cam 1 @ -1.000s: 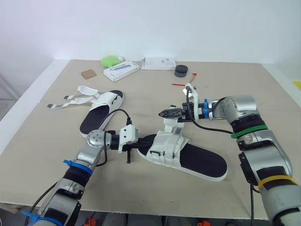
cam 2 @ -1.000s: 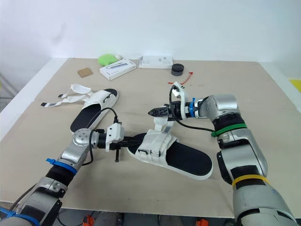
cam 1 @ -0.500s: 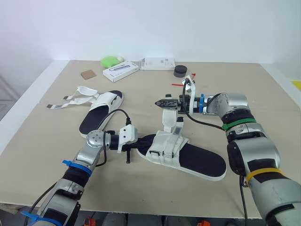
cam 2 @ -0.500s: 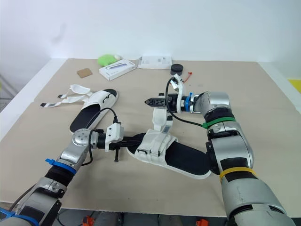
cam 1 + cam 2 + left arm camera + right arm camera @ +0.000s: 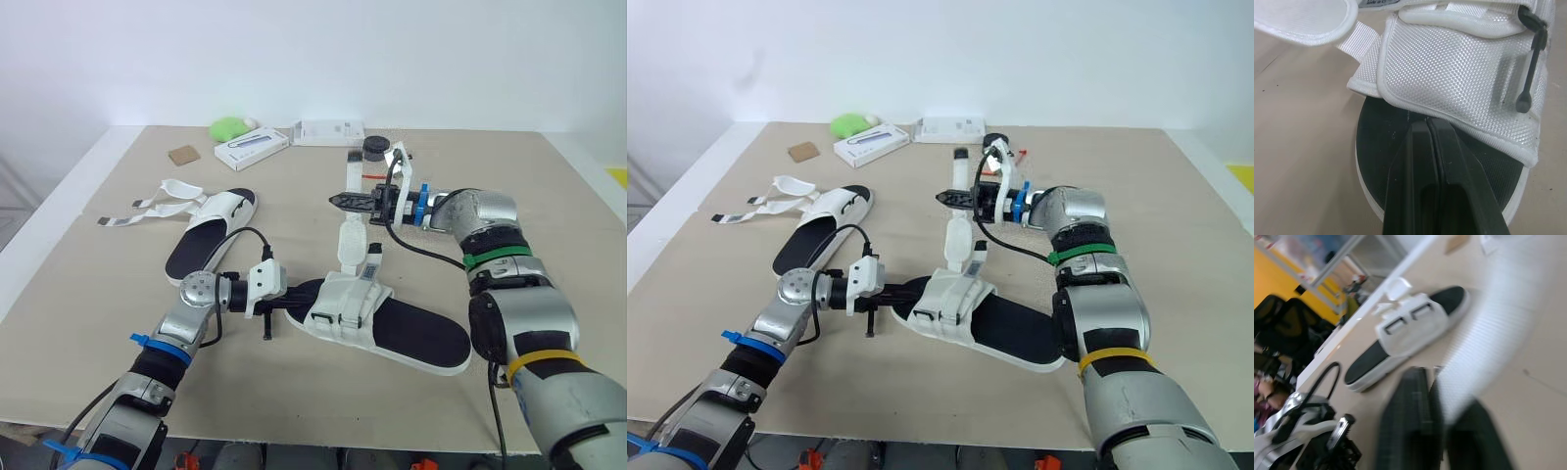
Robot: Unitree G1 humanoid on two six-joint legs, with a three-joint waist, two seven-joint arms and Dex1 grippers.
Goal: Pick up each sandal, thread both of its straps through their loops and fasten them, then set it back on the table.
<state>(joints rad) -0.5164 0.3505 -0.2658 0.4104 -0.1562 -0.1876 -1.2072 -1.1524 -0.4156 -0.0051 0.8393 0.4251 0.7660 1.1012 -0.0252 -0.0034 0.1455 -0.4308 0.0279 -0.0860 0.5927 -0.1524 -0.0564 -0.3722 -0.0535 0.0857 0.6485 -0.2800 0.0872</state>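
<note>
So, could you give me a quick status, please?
Left fingers shut, pressing near sandal. Right fingers shut on its strap, held raised. Other sandal aside.

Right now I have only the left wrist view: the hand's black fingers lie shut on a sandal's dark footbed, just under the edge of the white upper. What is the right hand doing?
Observer: The right hand is shut on one strap of that same sandal. It holds the strap drawn out from the upper, and the strap's free end sticks up past the fingers.
Reviewer: And the other sandal, is it fastened?
Observer: No. The second sandal lies on the table further to the robot's left, its straps loose and spread flat beside it.
</note>
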